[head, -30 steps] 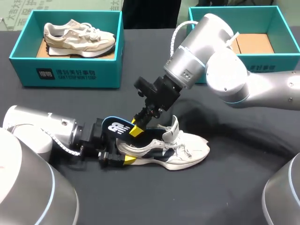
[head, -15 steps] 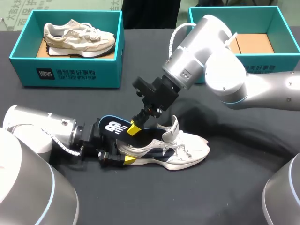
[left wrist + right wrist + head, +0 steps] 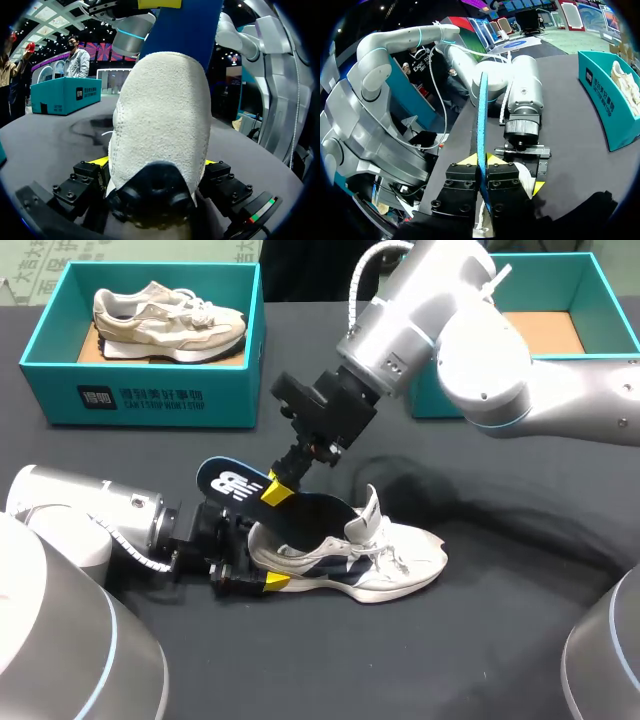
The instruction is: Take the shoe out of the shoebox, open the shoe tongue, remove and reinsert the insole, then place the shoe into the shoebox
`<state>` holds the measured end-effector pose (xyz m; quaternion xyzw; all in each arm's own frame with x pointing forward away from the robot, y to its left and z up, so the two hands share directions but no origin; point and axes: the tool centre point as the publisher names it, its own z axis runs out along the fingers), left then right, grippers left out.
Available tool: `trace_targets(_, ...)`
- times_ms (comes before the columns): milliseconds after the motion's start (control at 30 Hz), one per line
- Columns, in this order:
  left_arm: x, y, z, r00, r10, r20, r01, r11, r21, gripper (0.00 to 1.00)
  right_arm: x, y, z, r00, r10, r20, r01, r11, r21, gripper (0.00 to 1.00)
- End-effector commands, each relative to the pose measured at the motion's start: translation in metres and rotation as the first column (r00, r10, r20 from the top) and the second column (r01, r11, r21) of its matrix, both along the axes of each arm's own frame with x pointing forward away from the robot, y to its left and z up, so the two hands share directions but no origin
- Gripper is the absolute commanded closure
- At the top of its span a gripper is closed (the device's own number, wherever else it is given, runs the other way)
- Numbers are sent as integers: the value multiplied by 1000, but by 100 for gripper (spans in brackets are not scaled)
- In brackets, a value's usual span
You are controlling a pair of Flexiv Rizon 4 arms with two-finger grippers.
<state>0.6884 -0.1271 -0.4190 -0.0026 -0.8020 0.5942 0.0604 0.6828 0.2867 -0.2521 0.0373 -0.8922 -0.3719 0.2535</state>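
Insole half out: its printed heel end is raised above the collar of the shoe, while its forepart is judged to be lodged inside, hidden under the upturned tongue. The thin blue edge is pinched between the narrowly set fingers of the right gripper, close to the heel end. The shoe is stood on its sole on the dark table, toe pointed away from the left arm, and its heel is clamped from both sides by the left gripper, with the yellow tips just seen at either flank. The empty shoebox is set well apart, at the far right.

For a clean removal, the pull should be carried up and back along the insole's own length, so that the forepart is slid out rather than folded against the tongue and laces. The heel clamp should be kept firm, or the whole shoe may be lifted with it. Flopping is to be expected once the soft insole is freed.
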Motion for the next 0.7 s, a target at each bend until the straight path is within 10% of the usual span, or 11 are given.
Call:
trace_targets(33, 0, -1, -4, 1000, 1, 0, -1, 1000, 1, 100, -1, -1, 1, 1000, -1, 3, 1, 1000, -3, 100)
trace_targets(700, 0, -1, -4, 1000, 1, 0, -1, 1000, 1, 100, -2, 7, 82, 998, 34, 59, -43, 984, 171, 100)
